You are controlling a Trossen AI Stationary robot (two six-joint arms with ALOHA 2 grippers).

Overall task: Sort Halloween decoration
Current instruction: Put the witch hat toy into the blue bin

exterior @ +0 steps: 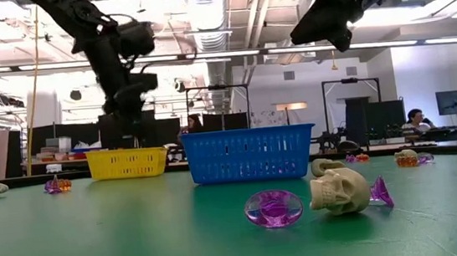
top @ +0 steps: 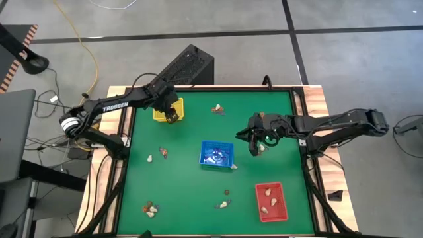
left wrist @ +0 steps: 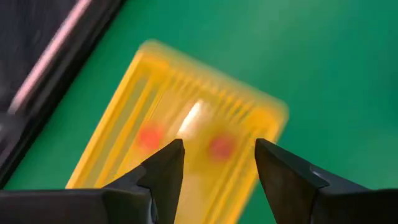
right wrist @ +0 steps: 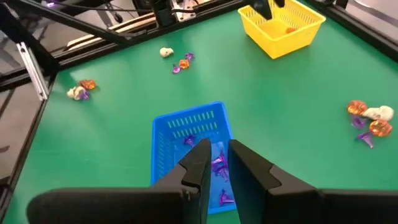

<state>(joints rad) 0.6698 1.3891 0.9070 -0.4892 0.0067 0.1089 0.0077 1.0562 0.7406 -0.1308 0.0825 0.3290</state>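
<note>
Halloween decoration trinkets lie scattered on the green table: a cream skull (exterior: 340,191) beside a purple ring (exterior: 274,208), and mixed clusters (right wrist: 370,118) (right wrist: 180,62) (right wrist: 81,90). My left gripper (left wrist: 217,158) hangs open above the yellow tray (top: 168,109), which holds two orange pieces (left wrist: 148,137). My right gripper (right wrist: 216,155) hovers to the right of the blue tray (top: 217,155), its fingers nearly together. Purple pieces lie in the blue tray. Cream pieces (top: 268,193) rest in the red tray (top: 271,200). My right gripper holds nothing between its two fingers, which slant down toward the blue tray from the table's right side. It is clear of the table.
The three trays stand apart on the mat: yellow far left, blue in the middle, red near right. A wooden rim (top: 316,99) frames the table. A dark box (top: 192,66) sits behind the far edge. People show in the room beyond (exterior: 417,118).
</note>
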